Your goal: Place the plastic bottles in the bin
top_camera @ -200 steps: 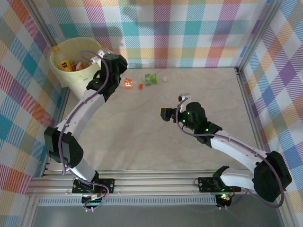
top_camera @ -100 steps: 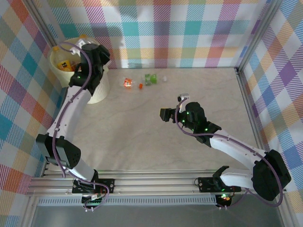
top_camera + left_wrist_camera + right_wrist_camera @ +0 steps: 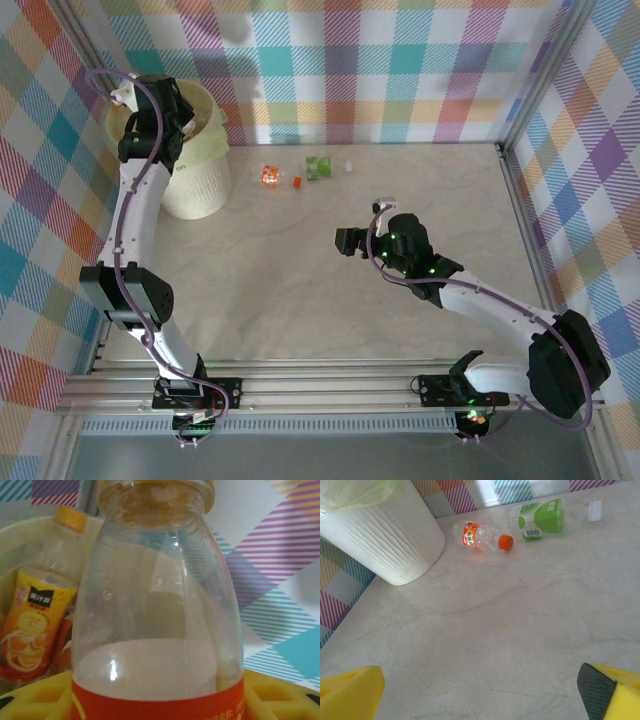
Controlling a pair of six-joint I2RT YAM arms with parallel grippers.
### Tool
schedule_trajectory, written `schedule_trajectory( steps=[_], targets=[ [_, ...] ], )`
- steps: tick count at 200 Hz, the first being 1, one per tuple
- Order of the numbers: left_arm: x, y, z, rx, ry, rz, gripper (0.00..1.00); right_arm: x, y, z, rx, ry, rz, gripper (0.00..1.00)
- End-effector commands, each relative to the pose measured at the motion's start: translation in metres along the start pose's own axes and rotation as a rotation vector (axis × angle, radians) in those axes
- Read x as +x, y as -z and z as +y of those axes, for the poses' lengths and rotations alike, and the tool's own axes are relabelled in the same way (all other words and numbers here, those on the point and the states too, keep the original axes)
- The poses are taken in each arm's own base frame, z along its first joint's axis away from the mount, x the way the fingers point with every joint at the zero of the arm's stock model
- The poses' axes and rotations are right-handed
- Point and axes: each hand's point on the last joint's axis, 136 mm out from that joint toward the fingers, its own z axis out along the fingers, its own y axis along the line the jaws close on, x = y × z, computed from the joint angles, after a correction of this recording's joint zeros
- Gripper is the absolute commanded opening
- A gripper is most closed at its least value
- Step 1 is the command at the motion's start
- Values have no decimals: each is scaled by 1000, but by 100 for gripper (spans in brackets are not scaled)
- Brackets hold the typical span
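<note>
Clear glossy plastic bottle, matt ribbed plastic bin, smooth marbled tabletop

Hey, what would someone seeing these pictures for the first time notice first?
A clear bottle with an orange cap and red-orange label looms large in the left wrist view, clamped in the left gripper over the pale-yellow bin, where a juice bottle already sits. On the table near the far wall lie an orange-capped bottle and a green-labelled bottle, while the right gripper hangs open mid-table.
</note>
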Motion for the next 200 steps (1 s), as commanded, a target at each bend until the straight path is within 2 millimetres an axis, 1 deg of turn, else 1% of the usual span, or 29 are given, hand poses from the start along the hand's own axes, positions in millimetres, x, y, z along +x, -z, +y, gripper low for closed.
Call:
schedule_trajectory(
  steps=[1,63,71,78,89,96,103,126,200],
  targets=[
    [-12,0,7,-19,17,-2,46,-18,0,14,-40,-8,-36,100],
    [-13,-21,21,-78,54,-9,48,-17,0,14,-43,-9,-34,100],
    [-13,-24,23,-88,59,-8,50,-17,0,14,-42,-9,-32,100],
    [-12,-27,25,-102,61,-3,56,-17,0,14,-41,-8,-33,100],
    [-12,-28,28,-123,68,5,74,-18,1,14,-42,-5,-36,100],
    [-11,-28,29,-134,71,9,82,-18,1,14,-39,-2,-37,100],
    [-10,-28,31,-141,73,10,88,-18,2,13,-36,1,-39,100],
    [-13,-24,29,-133,81,8,100,-20,3,13,-34,11,-46,100],
    [-21,-10,22,-90,87,7,100,-20,-1,16,-45,11,-41,100]
  ],
)
